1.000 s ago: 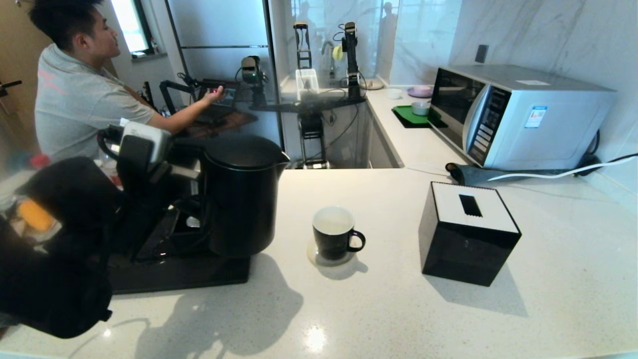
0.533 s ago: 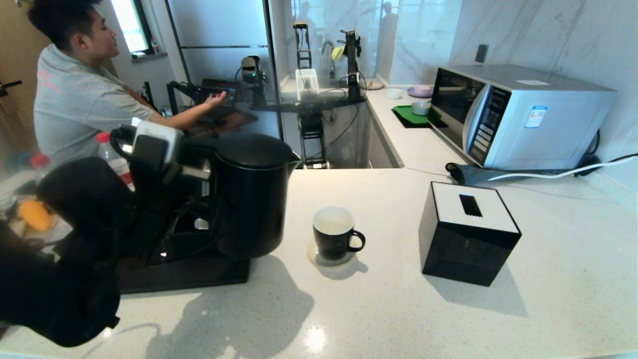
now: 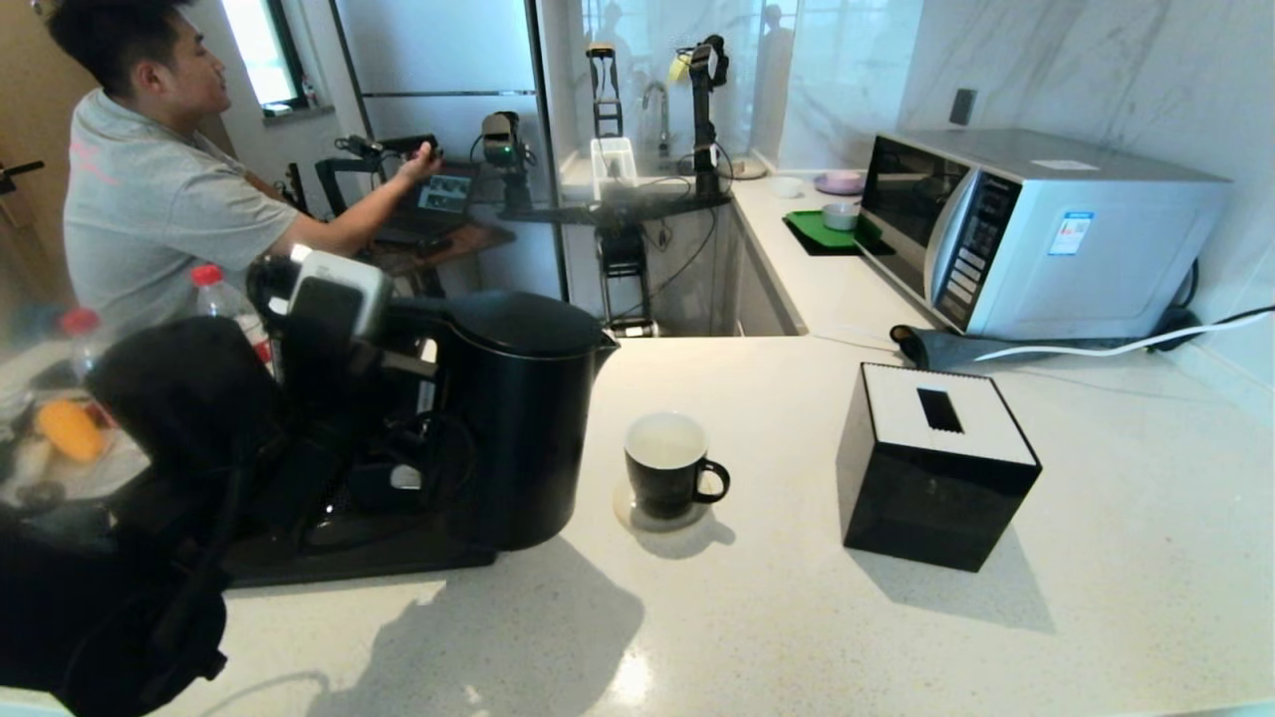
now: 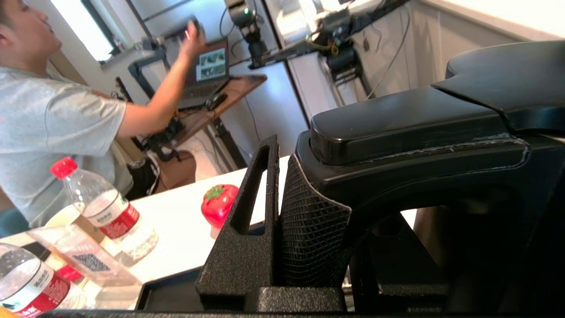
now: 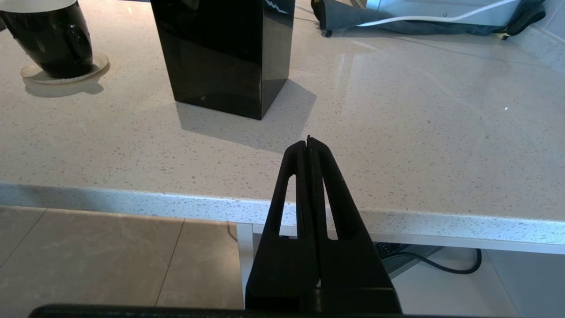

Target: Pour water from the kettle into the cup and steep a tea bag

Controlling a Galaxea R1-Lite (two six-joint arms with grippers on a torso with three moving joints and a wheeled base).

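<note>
Left gripper [image 4: 282, 212]: clamped on the kettle [image 3: 523, 418] handle, kettle upright just left of the cup [image 3: 669, 466], bottom edge overlapping the black tray [image 3: 349, 553].
Right gripper [image 5: 309, 145]: fingers pressed together, holding nothing, hanging off the counter's [image 3: 896, 637] near edge.
Cup: on a coaster, between kettle and black box [image 3: 936, 463].
Writing: bottle [image 4: 108, 207] label red and white, unreadable.
Hidden: kettle handle behind the arm in the head view; no tea bag visible.
</note>
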